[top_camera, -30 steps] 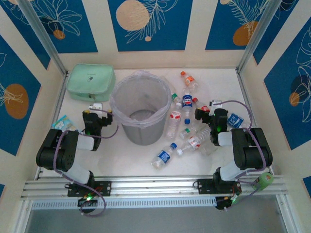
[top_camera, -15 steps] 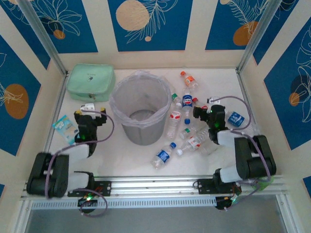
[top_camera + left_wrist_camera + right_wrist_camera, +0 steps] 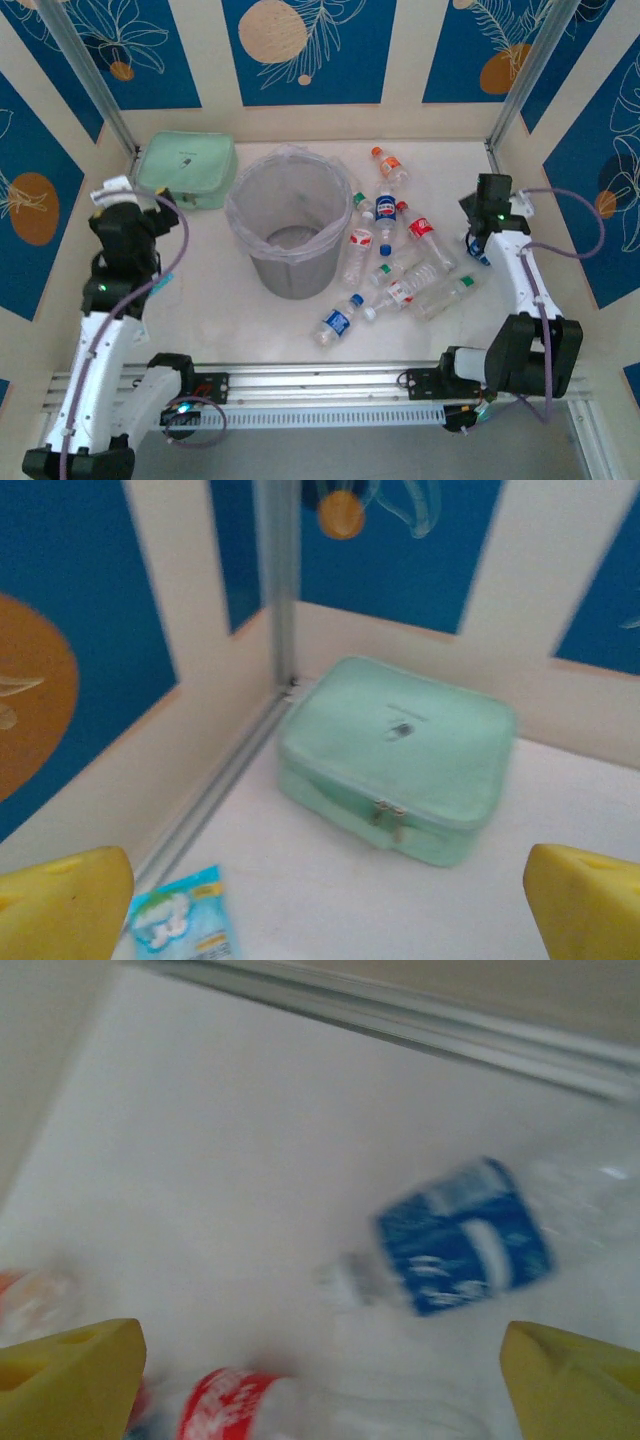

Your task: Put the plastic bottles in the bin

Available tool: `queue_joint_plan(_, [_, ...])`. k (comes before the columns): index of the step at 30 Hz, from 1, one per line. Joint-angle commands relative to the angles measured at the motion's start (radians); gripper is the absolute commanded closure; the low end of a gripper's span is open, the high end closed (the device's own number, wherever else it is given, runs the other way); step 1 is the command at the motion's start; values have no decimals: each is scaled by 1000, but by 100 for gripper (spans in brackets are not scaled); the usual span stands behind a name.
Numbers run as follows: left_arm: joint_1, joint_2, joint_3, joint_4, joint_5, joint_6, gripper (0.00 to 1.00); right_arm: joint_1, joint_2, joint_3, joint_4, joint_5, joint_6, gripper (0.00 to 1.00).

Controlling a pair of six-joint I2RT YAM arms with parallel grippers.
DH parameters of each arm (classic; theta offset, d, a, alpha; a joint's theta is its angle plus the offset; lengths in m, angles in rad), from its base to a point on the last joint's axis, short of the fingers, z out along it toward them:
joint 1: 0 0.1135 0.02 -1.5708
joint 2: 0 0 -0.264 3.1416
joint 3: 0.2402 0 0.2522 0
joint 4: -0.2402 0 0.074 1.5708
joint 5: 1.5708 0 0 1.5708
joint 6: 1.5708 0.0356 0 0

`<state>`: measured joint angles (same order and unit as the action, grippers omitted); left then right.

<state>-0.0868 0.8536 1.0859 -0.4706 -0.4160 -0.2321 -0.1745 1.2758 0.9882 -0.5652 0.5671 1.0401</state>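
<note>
With right pincer (image 3: 320, 1375) wide and empty, has swung off the plastic bottles (image 3: 385, 262), now to its left, a blue-labelled bottle (image 3: 465, 1235) just ahead; left pincer (image 3: 320, 900) likewise wide; so nothing yet bound for the bin (image 3: 300, 275), farther left

Bright, even light throughout; right wrist view motion-smeared (left slightly soft).

No legible text — labels on plastic bottles (image 3: 463, 1235), pouch (image 3: 440, 770) mark blurred.
</note>
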Motion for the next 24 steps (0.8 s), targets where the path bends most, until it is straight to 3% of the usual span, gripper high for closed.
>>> queue_joint_plan(1, [9, 98, 206, -314, 263, -40, 0, -95, -25, -63, -106, -76, 265, 10])
queue_joint_plan(4, [9, 117, 316, -350, 318, -48, 0, -197, -32, -134, -60, -130, 334, 12])
queue_joint_plan(8, [0, 165, 398, -360, 475, -88, 0, -298, -19, -181, 19, -185, 323, 13])
queue_joint_plan(14, [-46, 216, 374, -276, 551, -139, 0, -340, 99, -168, 113, -206, 310, 8])
queue_joint_plan(18, [-84, 262, 351, -169, 667, -193, 0, -356, 168, -154, 214, -214, 281, 3])
queue_joint_plan(24, [-190, 359, 376, -155, 570, -173, 0, -358, 320, -86, 255, -254, 276, 3])
